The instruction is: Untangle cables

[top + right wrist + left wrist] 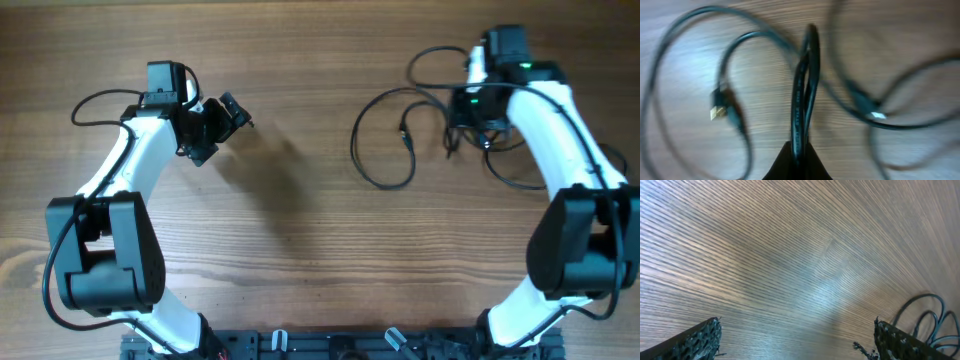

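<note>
The cables (356,150) lie as thin black loops on the wood at the upper right. My right gripper (470,118) hangs over them, its fingers hidden under the wrist from overhead. In the right wrist view the right gripper (799,152) is shut on a folded strand of black cable (807,65) that stands up between its fingers. A gold-tipped plug (716,111) lies to the left and a pale-tipped plug (875,115) to the right. My left gripper (225,130) is open over bare wood at the upper left, holding nothing. In its wrist view the left gripper (797,345) stands wide, with cable loops (927,312) at the lower right.
The wooden table (300,250) carries only the cables. Each arm's own thicker black wire (95,105) runs along it. A black rail (330,345) runs along the near edge between the arm bases.
</note>
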`<state>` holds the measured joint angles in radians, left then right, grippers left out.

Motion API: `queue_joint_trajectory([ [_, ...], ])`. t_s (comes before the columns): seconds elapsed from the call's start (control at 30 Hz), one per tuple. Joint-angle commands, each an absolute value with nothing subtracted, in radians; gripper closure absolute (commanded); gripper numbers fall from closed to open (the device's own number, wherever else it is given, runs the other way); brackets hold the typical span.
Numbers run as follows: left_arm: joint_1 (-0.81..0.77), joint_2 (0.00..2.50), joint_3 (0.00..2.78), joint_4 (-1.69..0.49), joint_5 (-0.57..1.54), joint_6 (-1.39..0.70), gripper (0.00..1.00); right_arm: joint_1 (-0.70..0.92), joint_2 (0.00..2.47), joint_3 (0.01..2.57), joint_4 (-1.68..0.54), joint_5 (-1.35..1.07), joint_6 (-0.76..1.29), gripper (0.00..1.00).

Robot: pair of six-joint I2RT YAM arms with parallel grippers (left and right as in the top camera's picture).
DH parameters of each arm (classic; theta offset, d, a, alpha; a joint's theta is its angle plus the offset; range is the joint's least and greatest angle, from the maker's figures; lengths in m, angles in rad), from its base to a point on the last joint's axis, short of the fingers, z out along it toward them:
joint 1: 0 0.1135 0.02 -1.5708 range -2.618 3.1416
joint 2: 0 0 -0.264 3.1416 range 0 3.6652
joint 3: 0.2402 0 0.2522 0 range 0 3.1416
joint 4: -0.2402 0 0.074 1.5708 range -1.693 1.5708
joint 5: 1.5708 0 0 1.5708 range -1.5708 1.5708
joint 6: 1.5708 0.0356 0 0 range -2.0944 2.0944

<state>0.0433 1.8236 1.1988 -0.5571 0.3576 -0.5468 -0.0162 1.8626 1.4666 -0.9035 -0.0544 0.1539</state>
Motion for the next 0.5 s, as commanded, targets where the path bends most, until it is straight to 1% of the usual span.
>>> queue_joint_trajectory([
  [0.0,0.047,1.826,1.211,-0.557,0.327,-0.527,0.0,-0.088,1.857,1.468,-0.906,0.0,0.187,0.95],
  [0.03,0.047,1.826,1.211,-0.557,0.327,-0.527,0.0,-0.097,1.857,1.468,-0.906,0.0,0.186,0.84],
  [0.07,0.047,1.826,1.211,-0.557,0.327,-0.527,0.0,-0.104,1.857,1.468,-0.906,0.0,0.186,0.59],
  [0.1,0.047,1.826,1.211,-0.557,0.327,-0.527,0.0,-0.105,1.856,1.468,-0.907,0.0,0.182,0.4],
  [0.13,0.047,1.826,1.211,-0.557,0.327,-0.527,0.0,-0.105,1.855,1.47,-0.908,0.001,0.182,0.3],
  [0.2,0.047,1.826,1.211,-0.557,0.327,-0.527,0.0,-0.105,1.852,1.491,-0.925,0.002,0.171,0.24],
  [0.33,0.047,1.826,1.211,-0.558,0.328,-0.527,0.0,-0.105,1.813,1.603,-1.001,0.046,0.16,0.0],
  [0.47,0.047,1.826,1.211,-0.557,0.328,-0.527,0.0,-0.105,1.777,1.659,-1.002,0.045,0.16,0.0],
])
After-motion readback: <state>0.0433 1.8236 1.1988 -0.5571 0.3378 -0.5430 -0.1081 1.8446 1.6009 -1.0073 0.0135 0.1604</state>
